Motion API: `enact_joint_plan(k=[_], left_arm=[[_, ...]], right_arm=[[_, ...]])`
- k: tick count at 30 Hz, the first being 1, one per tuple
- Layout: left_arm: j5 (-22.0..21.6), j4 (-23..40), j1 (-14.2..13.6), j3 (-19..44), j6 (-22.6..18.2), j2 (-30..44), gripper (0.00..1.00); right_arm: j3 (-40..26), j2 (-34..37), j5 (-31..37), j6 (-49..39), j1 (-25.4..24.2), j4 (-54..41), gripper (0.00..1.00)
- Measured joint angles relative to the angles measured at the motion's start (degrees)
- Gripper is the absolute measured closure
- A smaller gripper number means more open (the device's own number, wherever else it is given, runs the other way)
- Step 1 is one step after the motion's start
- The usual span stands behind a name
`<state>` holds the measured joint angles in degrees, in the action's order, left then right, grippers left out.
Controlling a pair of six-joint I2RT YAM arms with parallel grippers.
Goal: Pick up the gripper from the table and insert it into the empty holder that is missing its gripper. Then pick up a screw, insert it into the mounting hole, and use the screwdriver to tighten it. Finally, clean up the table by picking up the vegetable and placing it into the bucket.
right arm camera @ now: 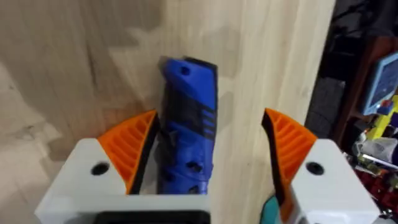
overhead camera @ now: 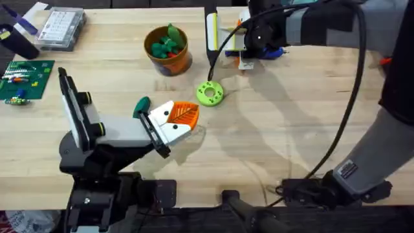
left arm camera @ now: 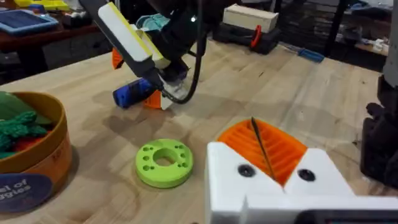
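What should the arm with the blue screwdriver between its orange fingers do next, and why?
Probably close the right gripper on the blue cylindrical power screwdriver. In the right wrist view its orange ribbed fingers stand open on either side of the tool, which lies on the wooden table, so it looks lined up for a grasp but not yet held.
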<state>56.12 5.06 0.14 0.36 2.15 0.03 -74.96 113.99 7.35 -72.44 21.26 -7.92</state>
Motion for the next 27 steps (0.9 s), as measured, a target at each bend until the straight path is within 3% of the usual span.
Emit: enact_joint_plan(k=[8,19,27], left_arm=[[-0.02,0.0,0.0,0.0,0.0,0.02,0.988],[-0.02,0.0,0.0,0.0,0.0,0.0,0.988],[0.0,0.0,0.0,0.0,0.02,0.02,0.988]], right_arm=[[-0.63,-1.15,1.27,8.07,2.53,-7.31,0.014],[-1.07,-5.72,-0.16,33.16,8.02,-24.67,0.014],[-1.07,-13.62,2.45,46.52,10.12,-27.11,0.014]])
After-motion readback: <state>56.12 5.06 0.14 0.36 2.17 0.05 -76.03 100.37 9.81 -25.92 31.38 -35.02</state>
